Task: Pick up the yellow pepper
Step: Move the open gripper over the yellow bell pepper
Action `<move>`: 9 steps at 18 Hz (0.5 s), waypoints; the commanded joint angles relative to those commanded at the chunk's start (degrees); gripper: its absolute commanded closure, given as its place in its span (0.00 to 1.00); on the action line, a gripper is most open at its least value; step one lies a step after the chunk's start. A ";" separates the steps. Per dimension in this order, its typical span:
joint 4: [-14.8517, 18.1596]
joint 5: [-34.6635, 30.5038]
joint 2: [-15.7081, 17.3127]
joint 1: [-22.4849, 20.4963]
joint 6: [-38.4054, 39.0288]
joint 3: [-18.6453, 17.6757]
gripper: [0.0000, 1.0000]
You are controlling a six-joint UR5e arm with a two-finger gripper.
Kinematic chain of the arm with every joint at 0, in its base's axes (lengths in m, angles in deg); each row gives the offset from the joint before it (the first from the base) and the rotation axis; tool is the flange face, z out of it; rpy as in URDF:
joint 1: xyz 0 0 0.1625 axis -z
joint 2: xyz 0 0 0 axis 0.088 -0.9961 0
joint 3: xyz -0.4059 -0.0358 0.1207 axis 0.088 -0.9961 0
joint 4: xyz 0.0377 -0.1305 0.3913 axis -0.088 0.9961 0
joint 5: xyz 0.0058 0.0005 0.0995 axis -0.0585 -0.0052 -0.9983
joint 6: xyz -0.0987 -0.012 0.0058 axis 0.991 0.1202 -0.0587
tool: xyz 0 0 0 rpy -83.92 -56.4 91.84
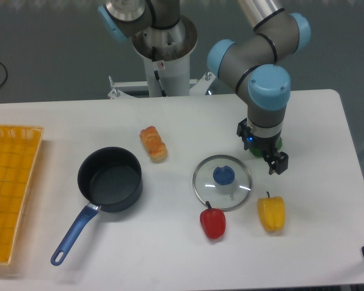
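White counter [327, 121] scene: approach step; yellow pepper [271, 213] sits free off to one side of the jaws [262, 159], whose state I cannot tell; next, descend over it.

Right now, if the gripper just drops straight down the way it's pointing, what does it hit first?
Probably the green object half hidden under the gripper, or bare table beside it. The yellow pepper lies nearer the camera, off that line. Depth is unclear.
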 joint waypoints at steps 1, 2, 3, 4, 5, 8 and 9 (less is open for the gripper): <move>-0.09 -0.09 0.00 0.00 -0.18 0.00 0.00; -0.17 -0.09 0.00 0.00 -0.09 -0.52 0.00; -0.18 -0.09 0.00 -0.09 -0.26 -0.53 0.00; -0.09 -0.09 -0.09 -0.26 -0.27 -0.01 0.00; -0.17 0.00 -0.09 -0.61 -0.27 0.44 0.00; -0.18 0.62 -0.70 -1.58 1.40 1.40 0.00; -0.18 0.62 -0.88 -1.85 2.45 1.84 0.00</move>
